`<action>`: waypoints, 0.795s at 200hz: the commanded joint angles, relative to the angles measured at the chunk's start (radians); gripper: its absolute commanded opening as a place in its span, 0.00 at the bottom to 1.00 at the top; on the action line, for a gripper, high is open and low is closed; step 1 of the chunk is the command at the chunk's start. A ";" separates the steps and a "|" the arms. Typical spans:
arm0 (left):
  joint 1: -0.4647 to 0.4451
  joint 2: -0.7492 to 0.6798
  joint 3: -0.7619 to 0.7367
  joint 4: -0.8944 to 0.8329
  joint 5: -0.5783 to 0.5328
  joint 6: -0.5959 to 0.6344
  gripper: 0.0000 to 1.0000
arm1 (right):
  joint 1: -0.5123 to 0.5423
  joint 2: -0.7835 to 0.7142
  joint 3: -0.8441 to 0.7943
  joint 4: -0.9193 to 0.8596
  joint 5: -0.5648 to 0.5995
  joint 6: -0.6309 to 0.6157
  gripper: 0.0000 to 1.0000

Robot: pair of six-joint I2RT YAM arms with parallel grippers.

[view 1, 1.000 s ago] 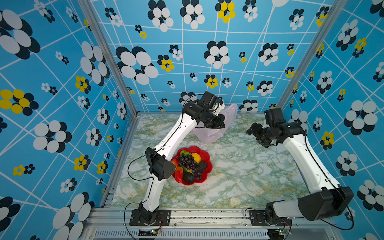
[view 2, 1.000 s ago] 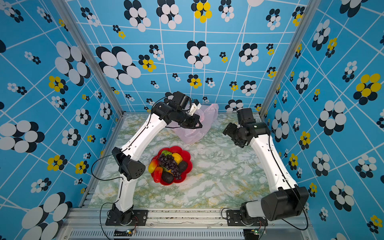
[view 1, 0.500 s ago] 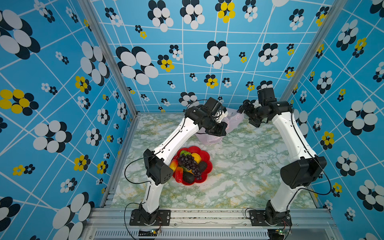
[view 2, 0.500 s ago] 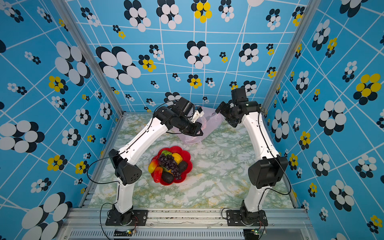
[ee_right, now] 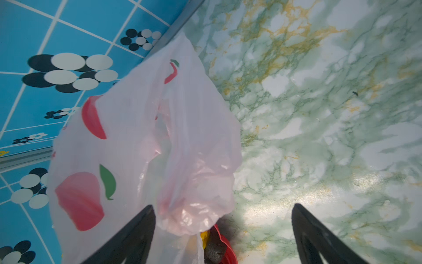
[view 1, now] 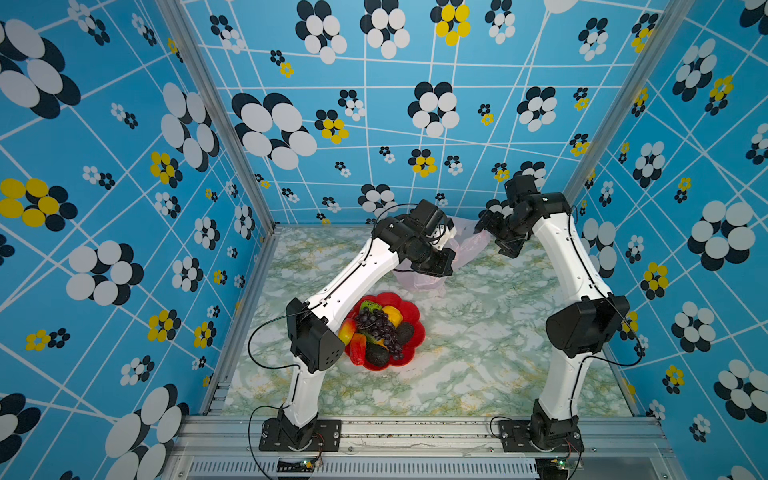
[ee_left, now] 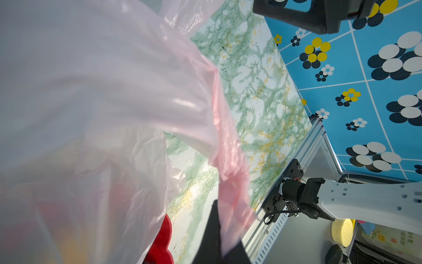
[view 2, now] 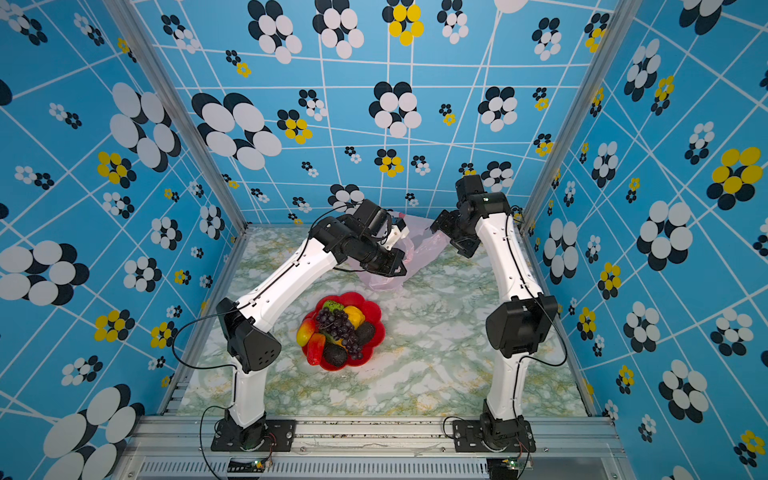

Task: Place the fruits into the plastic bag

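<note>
The fruits lie heaped in a red flower-shaped dish at mid-table, also in the other top view: a dark grape bunch on top, a red-yellow mango and a dark avocado. The pale pink plastic bag hangs behind the dish at the back of the table. My left gripper is shut on a strip of the plastic bag. My right gripper stands open just beside the plastic bag, whose crumpled edge lies between its fingers.
The blue flowered back wall stands close behind both grippers. The marble tabletop stretches right of the dish. The right arm's elbow hangs over the table's right side.
My right arm has swung from the table's right middle to the back, its open gripper now at the bag. My left gripper has shifted slightly right and lower, still holding the bag.
</note>
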 commanded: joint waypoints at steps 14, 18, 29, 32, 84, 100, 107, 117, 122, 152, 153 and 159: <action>0.002 -0.044 -0.027 0.001 -0.010 0.007 0.00 | -0.008 -0.024 -0.118 0.019 0.001 -0.020 0.89; 0.002 -0.045 -0.031 0.001 -0.011 0.010 0.00 | -0.008 -0.022 -0.121 0.022 0.001 -0.018 0.89; 0.008 -0.052 -0.043 0.002 -0.010 0.010 0.00 | -0.010 -0.014 -0.121 0.030 0.004 -0.015 0.87; 0.008 -0.054 -0.046 0.002 -0.010 0.009 0.00 | -0.010 -0.013 -0.122 0.033 0.005 -0.013 0.87; 0.046 -0.068 -0.067 -0.002 -0.007 -0.003 0.00 | -0.018 -0.005 -0.137 0.080 0.017 -0.006 0.66; 0.061 -0.084 -0.080 -0.005 -0.025 -0.005 0.00 | -0.028 -0.004 -0.155 0.113 0.021 -0.010 0.53; 0.070 -0.091 -0.086 -0.008 -0.036 -0.006 0.00 | -0.035 -0.001 -0.151 0.119 0.018 -0.013 0.46; 0.087 -0.101 -0.094 -0.014 -0.047 -0.011 0.00 | -0.038 -0.003 -0.146 0.126 0.019 -0.020 0.34; 0.099 -0.108 -0.096 -0.018 -0.056 -0.016 0.00 | -0.037 -0.007 -0.140 0.127 0.025 -0.026 0.26; 0.190 -0.167 -0.125 0.007 -0.084 -0.081 0.00 | -0.034 -0.083 -0.117 0.139 0.047 -0.077 0.00; 0.192 -0.168 -0.125 0.008 -0.085 -0.084 0.00 | -0.034 -0.086 -0.114 0.139 0.047 -0.081 0.00; 0.212 -0.169 -0.121 0.009 -0.094 -0.100 0.00 | -0.027 -0.103 -0.095 0.130 0.045 -0.100 0.00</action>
